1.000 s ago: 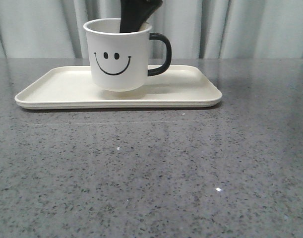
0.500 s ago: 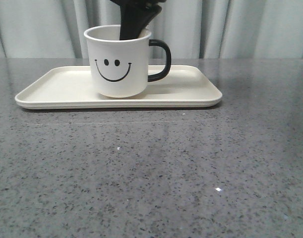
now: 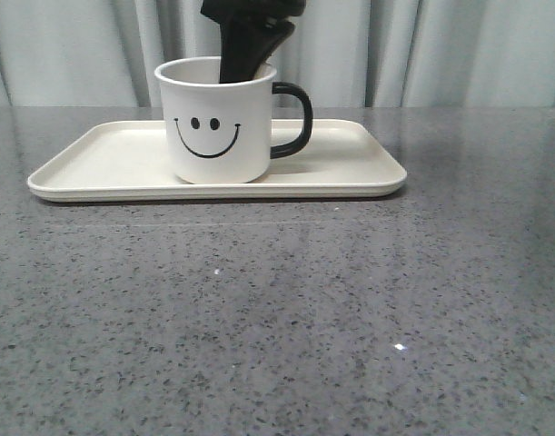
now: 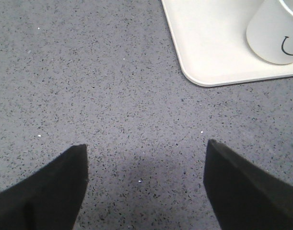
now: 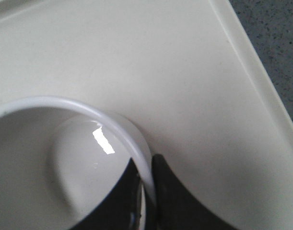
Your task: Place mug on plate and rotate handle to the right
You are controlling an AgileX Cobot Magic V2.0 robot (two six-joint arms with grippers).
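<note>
The white mug [image 3: 215, 121] with a black smiley face stands upright on the cream plate [image 3: 350, 168], a little left of its middle. Its black handle [image 3: 295, 118] points right. My right gripper [image 3: 250, 50] comes down from above and is shut on the mug's back rim, one finger inside and one outside. In the right wrist view the rim [image 5: 112, 129] is pinched between the two fingers [image 5: 170, 196]. My left gripper [image 4: 145, 158] is open and empty over bare table. The plate's corner [image 4: 199, 72] and the mug [image 4: 273, 33] show in that view.
The table [image 3: 277, 309] is grey speckled stone. Pale curtains [image 3: 459, 50] hang behind the plate's far edge.
The right gripper has lowered the mug from just above the plate until its base rests on the plate. The handle still points right.
</note>
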